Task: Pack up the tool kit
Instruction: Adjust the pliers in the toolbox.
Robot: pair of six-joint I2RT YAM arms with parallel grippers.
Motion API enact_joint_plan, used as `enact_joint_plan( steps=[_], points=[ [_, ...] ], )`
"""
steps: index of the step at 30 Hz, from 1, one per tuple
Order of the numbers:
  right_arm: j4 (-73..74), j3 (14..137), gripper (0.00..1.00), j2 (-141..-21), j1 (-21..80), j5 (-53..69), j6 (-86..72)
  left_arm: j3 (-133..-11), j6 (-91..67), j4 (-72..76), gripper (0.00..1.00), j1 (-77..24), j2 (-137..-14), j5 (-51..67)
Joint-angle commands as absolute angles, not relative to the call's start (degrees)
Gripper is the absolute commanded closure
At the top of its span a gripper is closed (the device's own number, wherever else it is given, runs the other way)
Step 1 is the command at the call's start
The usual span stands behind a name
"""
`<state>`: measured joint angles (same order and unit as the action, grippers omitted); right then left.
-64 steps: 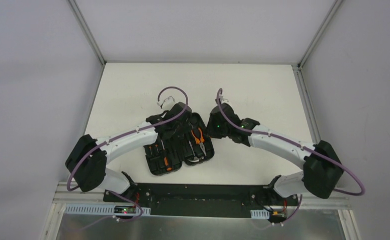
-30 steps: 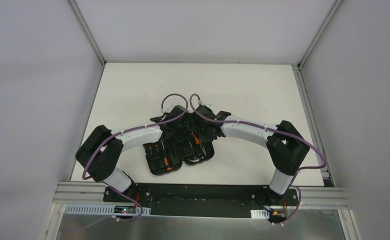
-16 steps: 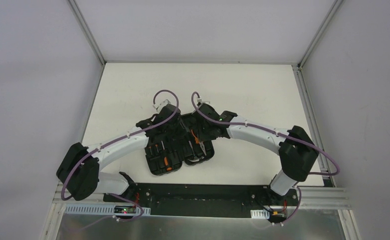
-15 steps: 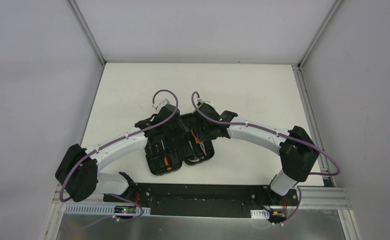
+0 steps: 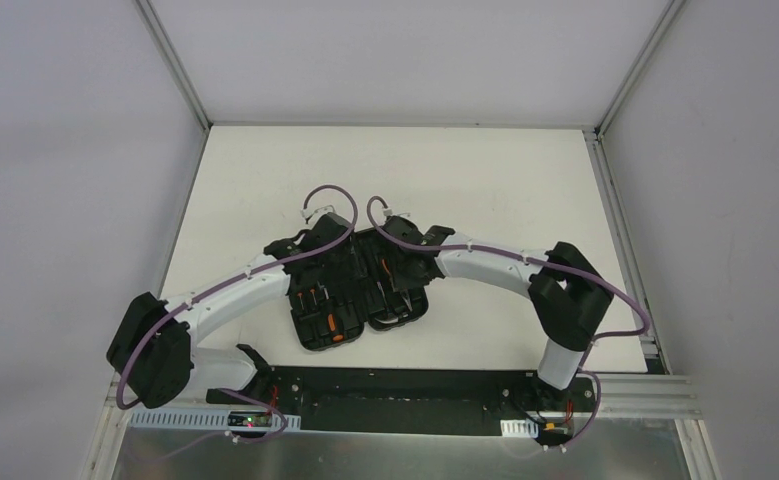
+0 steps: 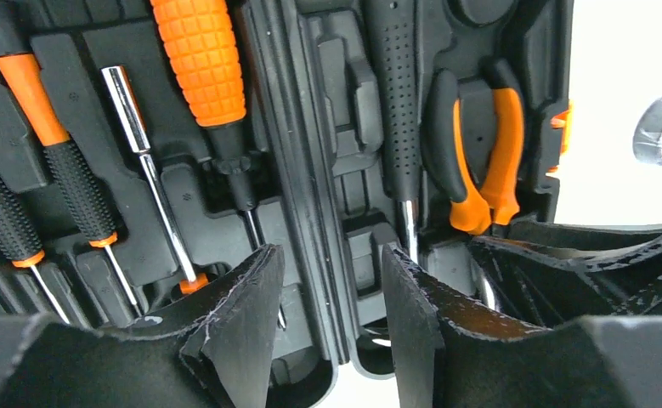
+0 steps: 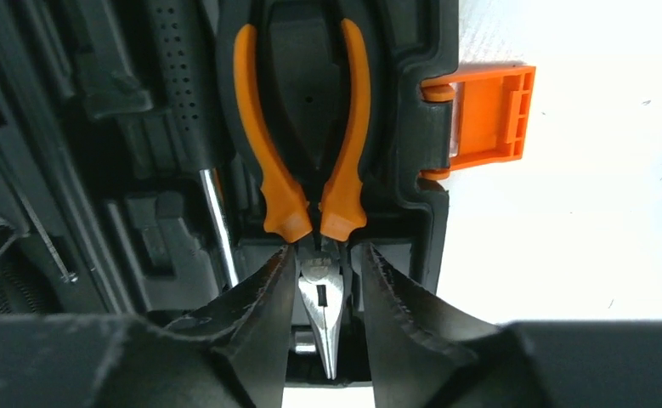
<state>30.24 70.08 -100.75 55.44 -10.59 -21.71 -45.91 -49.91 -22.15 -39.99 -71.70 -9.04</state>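
The black tool case (image 5: 317,330) lies open on the white table, with tools in its moulded slots. In the left wrist view, orange-and-black screwdrivers (image 6: 55,170) and a large orange handle (image 6: 198,55) sit in the left half and the pliers (image 6: 478,157) in the right half. My left gripper (image 6: 331,302) is open and is above the case's hinge ridge, towards its near end. My right gripper (image 7: 327,310) is open with a narrow gap, its fingers (image 7: 263,310) on either side of the metal nose of the pliers (image 7: 320,306), which lie in their slot. The orange latch (image 7: 480,115) sticks out to the right.
Both arms arch over the far end of the case (image 5: 360,250), wrists close together, with purple cables looping above them. White table (image 5: 505,180) surrounds the case. A black rail (image 5: 395,385) runs along the near edge.
My right gripper has come down over the case's right half, around the pliers. My left gripper has shifted slightly over the hinge end. The case has not moved.
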Motion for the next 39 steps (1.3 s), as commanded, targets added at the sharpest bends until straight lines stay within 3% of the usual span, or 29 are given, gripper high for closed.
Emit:
enact_joint_plan(
  steps=[1, 10, 15, 23, 27, 30, 36, 39],
  points=[
    [28.4, 71.3, 0.68, -102.6, 56.4, -15.0, -20.1, -45.1, -46.8, -24.2, 0.54, -39.0, -73.9, -7.5],
    [15.7, 63.5, 0.91, -102.0, 59.7, -26.2, -12.9, -42.7, -45.7, -24.5, 0.59, -38.3, -75.2, -3.4],
    [2.5, 55.9, 0.92, -98.6, 62.0, -30.3, -5.9, -40.7, -45.8, -24.5, 0.60, -37.4, -74.5, -1.8],
    [-2.5, 49.8, 0.92, -99.2, 62.4, -34.9, -1.2, -36.8, -46.6, -24.5, 0.62, -33.4, -70.8, -0.1],
    [-2.4, 49.3, 0.89, -98.8, 62.8, -32.5, -2.8, -36.5, -46.7, -24.5, 0.63, -33.1, -70.1, -0.1],
    [-0.5, 52.2, 0.80, -96.9, 62.8, -27.0, -4.5, -36.7, -46.4, -24.5, 0.62, -33.1, -70.3, -0.1],
    [13.7, 60.6, 0.62, -91.3, 62.6, -25.3, -9.9, -38.8, -46.9, -24.6, 0.59, -33.1, -67.2, -0.1],
    [21.5, 63.3, 0.59, -90.4, 62.2, -25.7, -13.6, -41.4, -46.3, -25.8, 0.57, -33.0, -65.7, -0.1]
  ],
)
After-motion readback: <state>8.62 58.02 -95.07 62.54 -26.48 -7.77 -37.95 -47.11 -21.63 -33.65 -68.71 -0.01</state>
